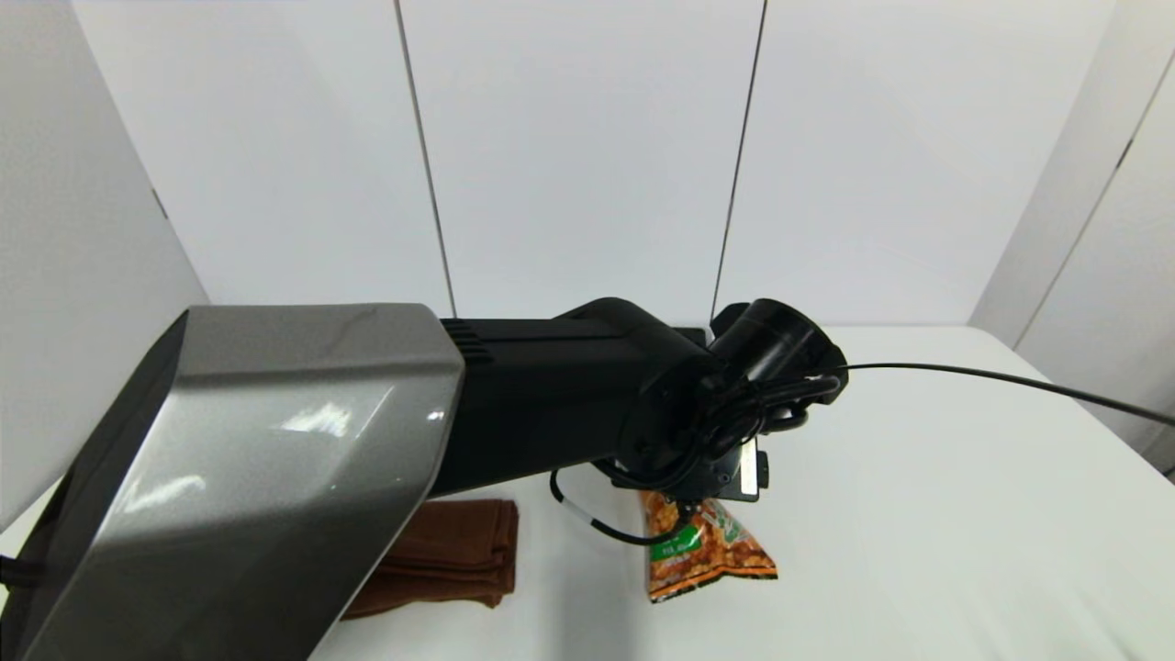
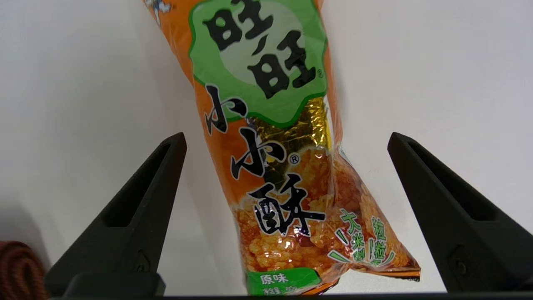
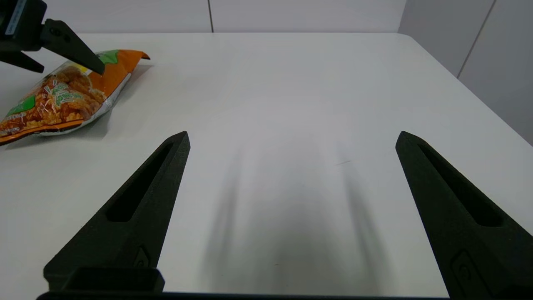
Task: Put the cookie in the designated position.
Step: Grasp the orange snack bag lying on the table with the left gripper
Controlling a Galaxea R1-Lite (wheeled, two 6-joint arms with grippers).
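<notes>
Centrally on the white tabletop (image 1: 918, 514), the cookie (image 1: 702, 549) was seen lying flat: a long orange bag with a green label, black characters and pictured golden-brown puffs. In the head view its nearer end showed at about the 6 o'clock position, while its farther part was hidden beneath the wrist of the left arm (image 1: 386, 441), which reached in from 8 o'clock across the picture.

The left hand (image 2: 286, 146) was held directly above the bag with its fingers (image 2: 137, 212) spread wide, one on each side of the cookie (image 2: 275, 158) and clear of its edges; nothing was gripped. In the right wrist view, one of those fingers (image 3: 73, 46) was seen just over the bag (image 3: 62, 100); whether it touched the wrapper could not be told.

A folded brown towel (image 1: 450, 555) lay on the tabletop at about 9 o'clock from the cookie, near it but apart, partly covered by the grey arm shell. A sliver of it was also caught at the edge of the left wrist view (image 2: 18, 271).

The right hand (image 3: 291, 141) was held low over bare tabletop (image 3: 291, 104), at roughly 4 o'clock from the bag and well apart from it, its fingers (image 3: 133, 208) likewise spread wide and holding nothing.
</notes>
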